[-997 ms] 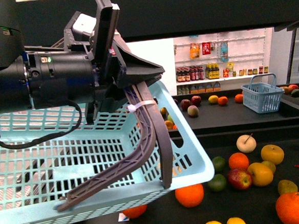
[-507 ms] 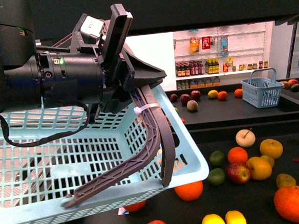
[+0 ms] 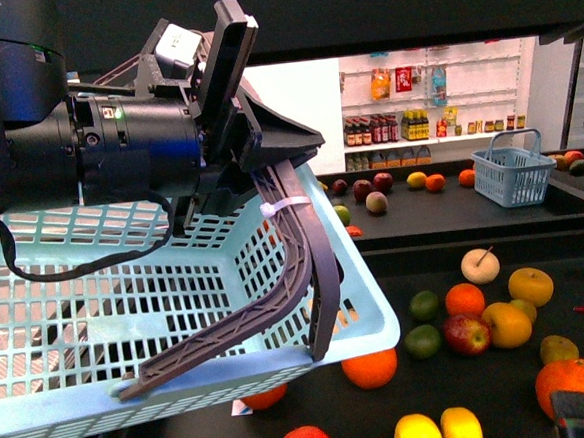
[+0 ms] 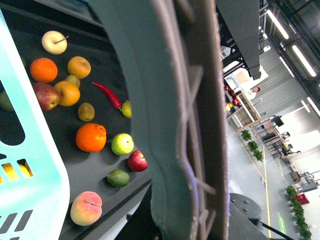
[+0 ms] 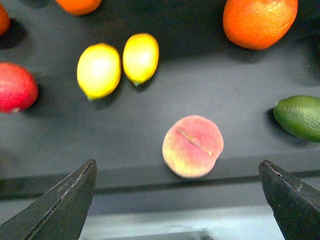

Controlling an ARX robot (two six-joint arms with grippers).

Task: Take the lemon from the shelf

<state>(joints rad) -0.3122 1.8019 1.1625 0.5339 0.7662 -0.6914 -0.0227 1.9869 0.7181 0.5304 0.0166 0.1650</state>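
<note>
Two yellow lemons (image 3: 417, 433) (image 3: 461, 428) lie side by side near the front of the black shelf's lower tray (image 3: 503, 375). In the right wrist view the same lemons (image 5: 99, 70) (image 5: 140, 57) sit beyond a peach. My right gripper (image 5: 176, 167) hovers open over the tray's front rim, and both lemons lie farther in, off to one side. My left gripper (image 3: 267, 176) is shut on the grey basket handle (image 3: 296, 249) of a light blue basket (image 3: 129, 321), held up at the left. That handle (image 4: 185, 125) fills the left wrist view.
A peach (image 5: 193, 146) lies between my right fingers' line and the lemons. An orange (image 5: 260, 22), a lime (image 5: 300, 117) and a red apple (image 5: 15, 86) surround them. A small blue basket (image 3: 513, 175) stands on the upper tray. White wall shelves (image 3: 424, 99) are behind.
The basket and left arm have shifted slightly. A dark part of the right arm has come into the front view's lower right corner, over the big orange.
</note>
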